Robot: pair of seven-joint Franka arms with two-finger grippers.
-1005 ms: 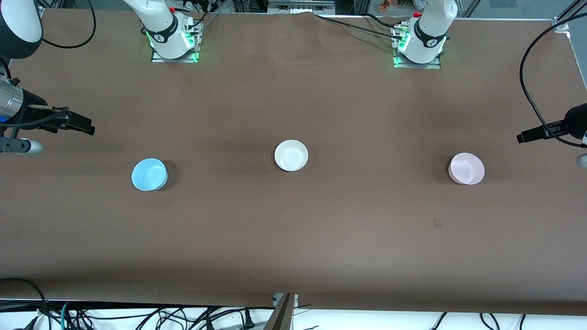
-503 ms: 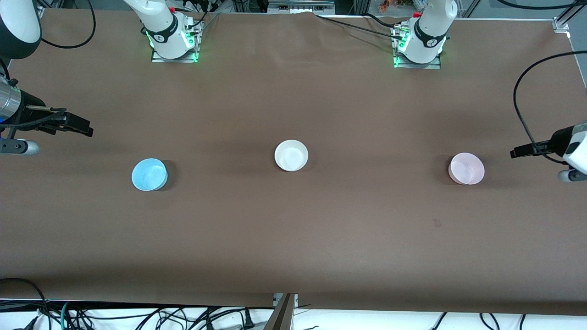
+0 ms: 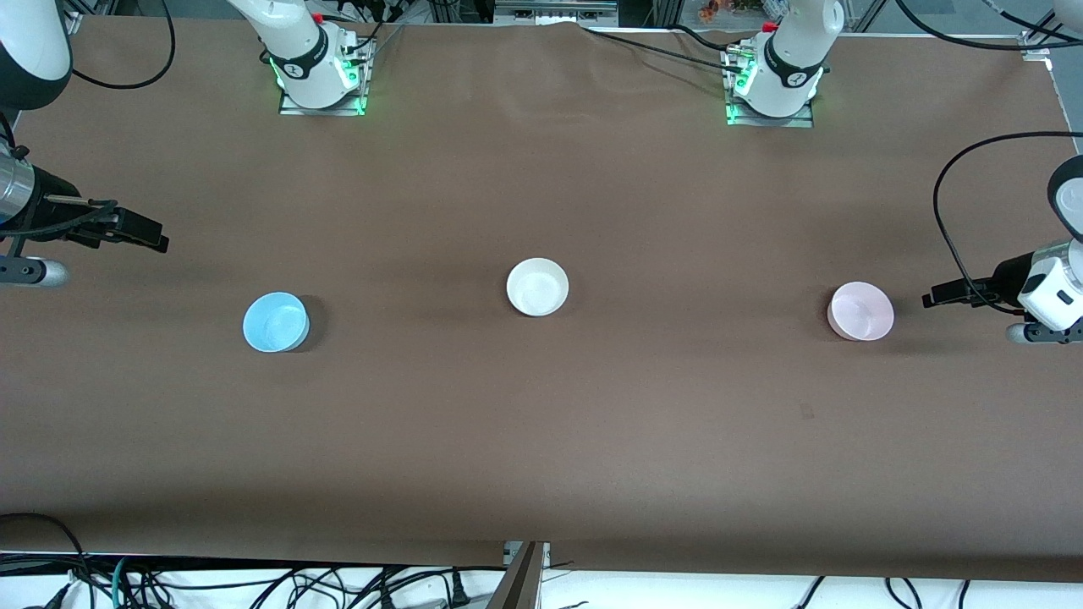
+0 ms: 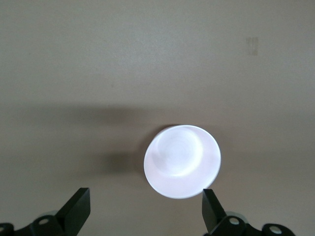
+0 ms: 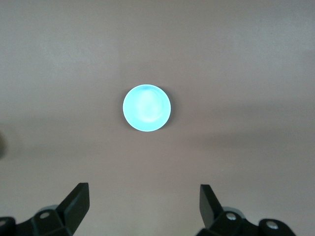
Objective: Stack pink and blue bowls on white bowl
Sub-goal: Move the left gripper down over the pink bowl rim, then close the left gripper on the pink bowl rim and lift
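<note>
- White bowl [image 3: 537, 287] sits upright mid-table, nothing in it, nothing stacked on it.
- Pink bowl [image 3: 860, 311] is toward the left arm's end, well apart from the white one, upright on the brown table cover [image 3: 541, 440]. It looks washed out, almost white, in the left wrist view [image 4: 182, 161].
- Blue bowl [image 3: 275, 321] is toward the right arm's end, also well apart, upright; slightly nearer the front camera than the white bowl.
- Left gripper [image 3: 939, 296] hangs just beside the pink bowl, fingers spread wide, holding nothing; probably not touching the bowl, height hard to judge.
- Right gripper [image 3: 156, 241] is over bare cover near the table end, well apart from the blue bowl [image 5: 146, 108], fingers [image 5: 78, 201] spread wide, empty.
- Cables [image 3: 254, 588] trail along the table edge nearest the front camera.
</note>
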